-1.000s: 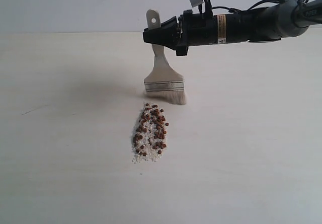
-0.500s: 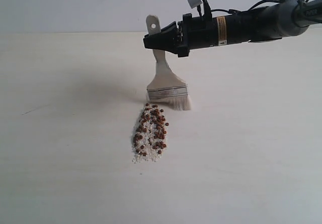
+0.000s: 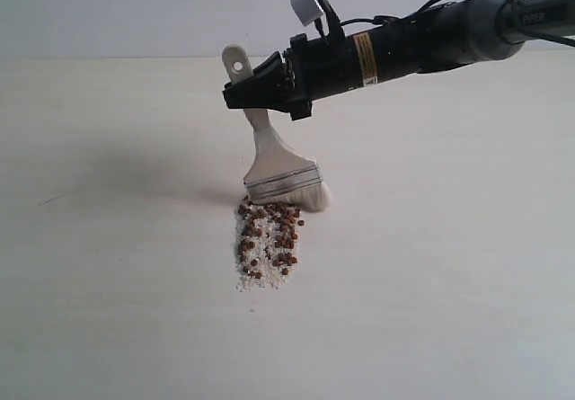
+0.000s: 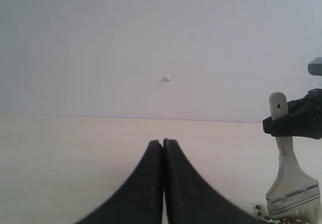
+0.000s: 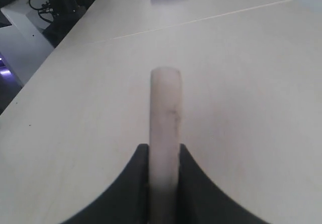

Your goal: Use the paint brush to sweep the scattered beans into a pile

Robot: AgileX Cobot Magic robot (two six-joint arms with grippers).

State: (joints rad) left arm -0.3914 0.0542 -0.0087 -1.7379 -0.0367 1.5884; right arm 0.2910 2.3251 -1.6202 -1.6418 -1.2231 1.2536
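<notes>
Right gripper (image 3: 260,93) pinches the paint brush (image 3: 274,162) by its handle in the exterior view. You have the bristles down at the far end of the pile (image 3: 260,265), and nearly all the beans (image 3: 286,225) sit in one long strip, so only tightening seems left. In the left wrist view, the left gripper (image 4: 163,148) is pressed together, empty, off to the side. The right wrist view shows the handle clamped between the jaws.

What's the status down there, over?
Right gripper shut on paint brush handle. Bristles down against one end of the pile. Left gripper shut, empty. Nothing blocking the sweep.
</notes>
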